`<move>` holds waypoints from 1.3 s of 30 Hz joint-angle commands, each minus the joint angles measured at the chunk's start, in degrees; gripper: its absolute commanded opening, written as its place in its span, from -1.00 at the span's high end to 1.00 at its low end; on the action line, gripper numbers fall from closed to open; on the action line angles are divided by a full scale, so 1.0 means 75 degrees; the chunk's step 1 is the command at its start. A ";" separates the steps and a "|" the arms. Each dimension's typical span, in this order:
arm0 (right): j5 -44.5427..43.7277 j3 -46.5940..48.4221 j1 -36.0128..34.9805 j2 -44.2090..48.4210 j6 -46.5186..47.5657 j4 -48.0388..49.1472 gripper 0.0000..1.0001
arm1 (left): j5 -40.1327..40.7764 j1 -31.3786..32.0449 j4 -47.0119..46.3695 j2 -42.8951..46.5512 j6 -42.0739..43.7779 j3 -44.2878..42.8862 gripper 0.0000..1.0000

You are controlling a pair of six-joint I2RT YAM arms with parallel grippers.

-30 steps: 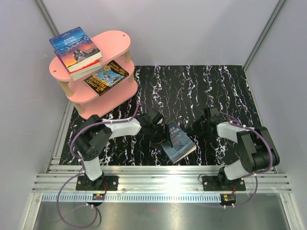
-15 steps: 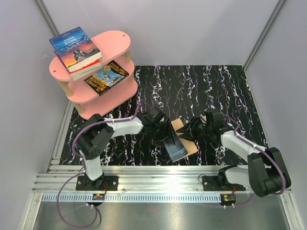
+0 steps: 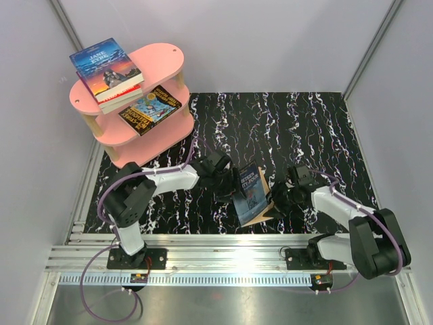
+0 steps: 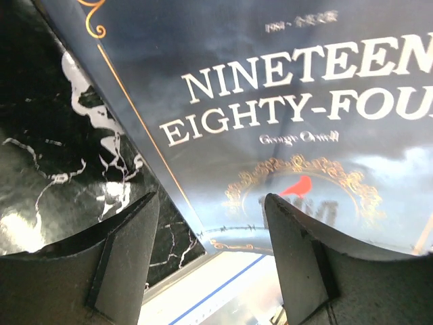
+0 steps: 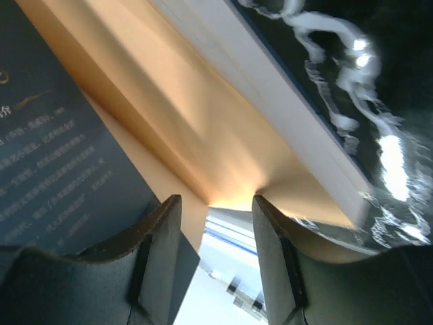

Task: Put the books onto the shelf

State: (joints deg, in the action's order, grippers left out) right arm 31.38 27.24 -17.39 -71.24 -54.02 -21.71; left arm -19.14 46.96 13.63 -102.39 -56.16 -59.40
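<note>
Here the left gripper [image 4: 211, 203] has its fingers [image 4: 125, 261] spread apart, closed on nothing. The front cover of the dark blue Nineteen Eighty-Four [image 4: 291, 101] faces them just past the tips, its lower corner between them; whether they touch it I cannot tell. The right gripper [image 5: 216, 200] is likewise spread, its tips at the fold where the tan inner cover parts from the white page block. The book lies at an angle on the black marbled table [image 3: 304, 128] between both grippers. Well beyond the left fingers is the pink shelf [image 3: 161, 62], with Jane Eyre [image 3: 105, 68] on its top board and the blue-yellow Treehouse [image 3: 149, 108] on the middle one.
</note>
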 commanded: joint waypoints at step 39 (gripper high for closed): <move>-0.1390 0.0398 0.0771 0.1422 -0.1293 0.0133 -0.52 | 0.0091 -0.0097 0.0761 0.0421 0.0340 -0.0659 -0.30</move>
State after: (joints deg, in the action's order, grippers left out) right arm 21.98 30.00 -11.81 -64.66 -61.82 -21.96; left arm -17.76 46.50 19.97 -98.96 -54.39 -62.54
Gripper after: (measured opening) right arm 0.760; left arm 0.653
